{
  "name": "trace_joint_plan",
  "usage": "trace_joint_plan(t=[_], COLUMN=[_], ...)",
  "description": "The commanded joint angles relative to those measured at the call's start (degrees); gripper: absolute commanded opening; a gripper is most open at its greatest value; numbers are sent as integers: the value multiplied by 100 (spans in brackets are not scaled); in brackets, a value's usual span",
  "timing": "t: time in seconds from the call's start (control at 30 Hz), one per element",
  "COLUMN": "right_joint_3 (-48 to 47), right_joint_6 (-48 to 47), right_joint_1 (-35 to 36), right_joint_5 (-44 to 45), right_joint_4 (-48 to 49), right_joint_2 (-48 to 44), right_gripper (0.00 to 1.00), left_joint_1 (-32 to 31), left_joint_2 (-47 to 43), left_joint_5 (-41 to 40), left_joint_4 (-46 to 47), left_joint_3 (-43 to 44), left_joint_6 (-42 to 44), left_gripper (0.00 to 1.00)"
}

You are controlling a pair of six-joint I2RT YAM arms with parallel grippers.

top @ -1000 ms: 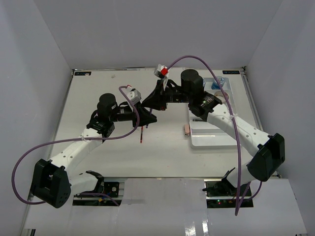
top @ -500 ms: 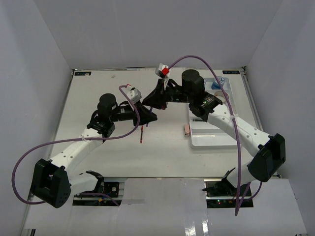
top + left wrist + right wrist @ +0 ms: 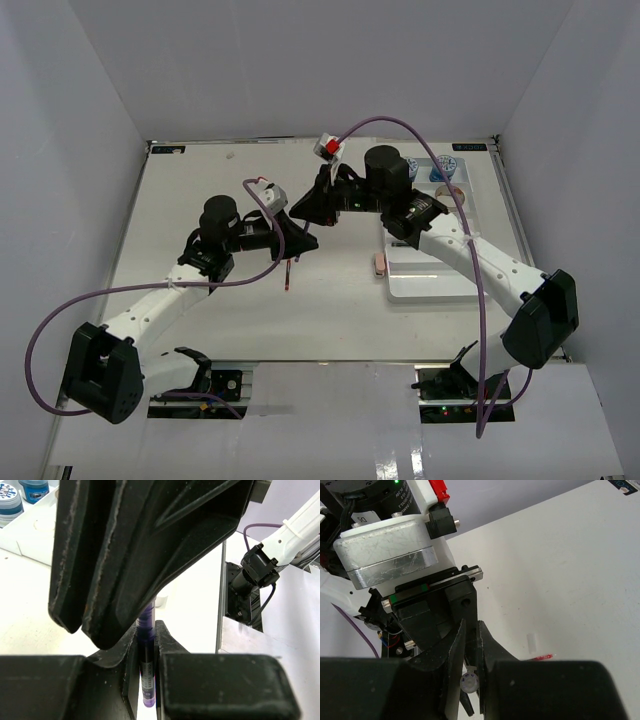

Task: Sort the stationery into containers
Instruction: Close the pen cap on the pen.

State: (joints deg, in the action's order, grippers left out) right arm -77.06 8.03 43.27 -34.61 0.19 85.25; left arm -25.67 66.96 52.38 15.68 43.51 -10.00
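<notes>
White divided tray (image 3: 432, 283) lies on the right half of the table (image 3: 200, 180), within the right arm's reach and far from the left arm's. That probably explains why the two arms meet in the middle. Its far compartments already hold two blue-white tubs (image 3: 447, 166) and a tape roll (image 3: 450, 192), while the nearer compartments look bare but for a dark pen or marker by the left side.

Both arms reach inward above the table's centre, wrists almost nose to nose. The left gripper (image 3: 146, 635) is pinched narrow on a purple pen (image 3: 146, 675), which stands up between its jaws and runs on into the fingers of the right gripper (image 3: 470, 635). Those jaws are also drawn close together, nipping a small whitish round tip (image 3: 469, 682); I judge this to be the same pen's other end. With both grippers on one pen in mid-air, this reads as a handover, so that the arm beside the tray can take the pen there. A cap being pulled off cannot be ruled out.

A red pen (image 3: 288, 273) lies unsorted on the table below the grippers. A pink eraser (image 3: 379, 263) sits just beside the tray's left wall, outside it.
</notes>
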Motion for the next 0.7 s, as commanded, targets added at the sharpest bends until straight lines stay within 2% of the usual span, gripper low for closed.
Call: trace_joint_plan(t=[0.0,0.17,0.37,0.4,0.43,0.53,0.67], right_joint_3=[349,270,296,296,288,305,471], right_joint_6=[-100,-39,93,102,119,190,365], right_joint_1=[121,103,15,7,-11,-81,-292], right_joint_5=[226,428,446,455,499,639,938], right_joint_4=[-1610,-1539,-1311,-1293,-1232,-1135,-758], right_joint_2=[325,264,211,202,185,141,-61], right_gripper=[8,8,8,8,8,8,8], left_joint_1=[1,1,1,1,1,1,1], left_joint_2=[-728,-737,-737,-737,-746,-737,-746], left_joint_5=[176,255,282,290,299,308,299], left_joint_4=[1378,1086,1024,1016,1007,893,630], left_joint_3=[352,299,141,141,141,176,132], left_joint_6=[86,253,244,227,209,200,191], left_gripper=[17,30,26,29,37,44,61])
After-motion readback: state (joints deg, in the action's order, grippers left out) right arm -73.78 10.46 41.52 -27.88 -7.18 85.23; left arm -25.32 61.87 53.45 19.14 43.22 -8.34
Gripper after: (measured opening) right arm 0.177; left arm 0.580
